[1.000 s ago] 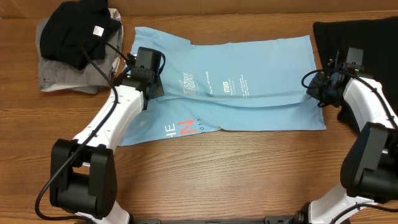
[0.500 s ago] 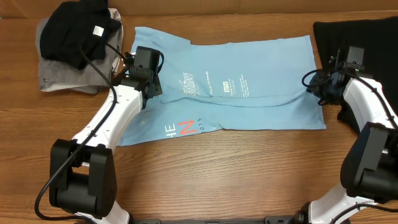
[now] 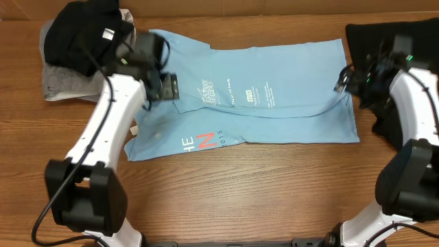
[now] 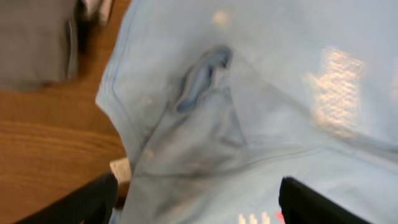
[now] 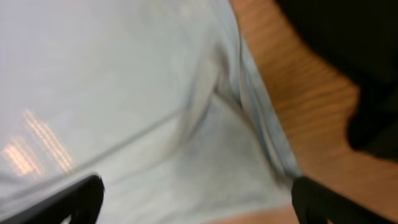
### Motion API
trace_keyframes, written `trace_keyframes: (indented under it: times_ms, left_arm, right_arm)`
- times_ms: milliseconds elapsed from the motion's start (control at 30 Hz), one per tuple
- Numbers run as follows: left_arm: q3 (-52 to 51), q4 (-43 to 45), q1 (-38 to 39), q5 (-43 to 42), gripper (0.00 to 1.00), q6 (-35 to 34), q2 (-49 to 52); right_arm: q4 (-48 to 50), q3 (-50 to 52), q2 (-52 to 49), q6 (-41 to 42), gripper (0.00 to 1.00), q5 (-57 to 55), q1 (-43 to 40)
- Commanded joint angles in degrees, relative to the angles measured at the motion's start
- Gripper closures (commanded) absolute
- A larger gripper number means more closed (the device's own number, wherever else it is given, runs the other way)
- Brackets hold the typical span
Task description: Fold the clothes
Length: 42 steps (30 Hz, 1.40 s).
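Two robot arms are seen from above at a wooden table (image 3: 274,199). One light blue T-shirt (image 3: 288,113) is spread flat across the middle of the table, with white print (image 3: 236,94) near its centre and red-and-white lettering (image 3: 200,142) by its lower left edge. The left claw (image 3: 169,86) is held over the shirt's upper left part, where a puckered fold (image 4: 202,81) is raised in the fabric. In the left wrist view its fingers (image 4: 87,202) are spread wide, with nothing gripped between them. The right claw (image 3: 345,79) is held at the shirt's right edge. Its fingers (image 5: 68,199) are likewise spread apart, and only fabric and table are seen below. At the far left corner a black garment (image 3: 79,34) is heaped on a grey garment (image 3: 68,88). A second black garment (image 3: 374,38) is laid at the far right, just beside the shirt.
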<state>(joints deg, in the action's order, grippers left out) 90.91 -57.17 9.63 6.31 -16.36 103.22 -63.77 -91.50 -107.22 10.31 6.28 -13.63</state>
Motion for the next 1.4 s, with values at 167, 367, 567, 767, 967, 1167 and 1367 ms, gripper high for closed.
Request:
trace_keyframes:
  times_ms: [167, 367, 567, 767, 967, 1167, 1367]
  left_arm:
    - [21.4, -3.7, -0.6, -10.0, 0.14, 5.7, 0.5]
    - [31.2, 0.2, -2.2, -10.5, 0.12, 8.6, 12.5]
    - [43.4, 4.8, -3.2, -9.9, 0.07, 8.7, 29.3]
    - [46.4, 15.9, -3.8, -4.5, 0.03, 8.7, 40.6]
    - [46.4, 25.7, -6.0, -4.4, 0.0, 8.6, 46.9]
    - [46.4, 32.2, -7.1, -4.8, 0.0, 8.2, 50.8]
    - [46.4, 34.8, -7.0, -5.4, 0.01, 8.2, 53.2]
  right_arm:
    - [-7.3, -22.1, 0.8, -3.1, 0.0, 4.8, 2.3]
    - [-3.1, -22.8, -0.3, -4.8, 0.0, 4.7, 5.1]
    - [-4.5, -22.7, -2.3, -6.1, 0.0, 1.1, 7.9]
    - [-8.9, -22.4, -3.5, -6.1, 0.0, -0.5, 8.7]
    - [-10.7, -22.4, -3.5, -6.0, 0.0, -0.5, 8.6]
    - [-10.6, -22.4, -3.5, -5.9, 0.0, -0.4, 8.7]
    - [-10.0, -22.4, -3.5, -5.9, 0.0, -0.5, 8.7]
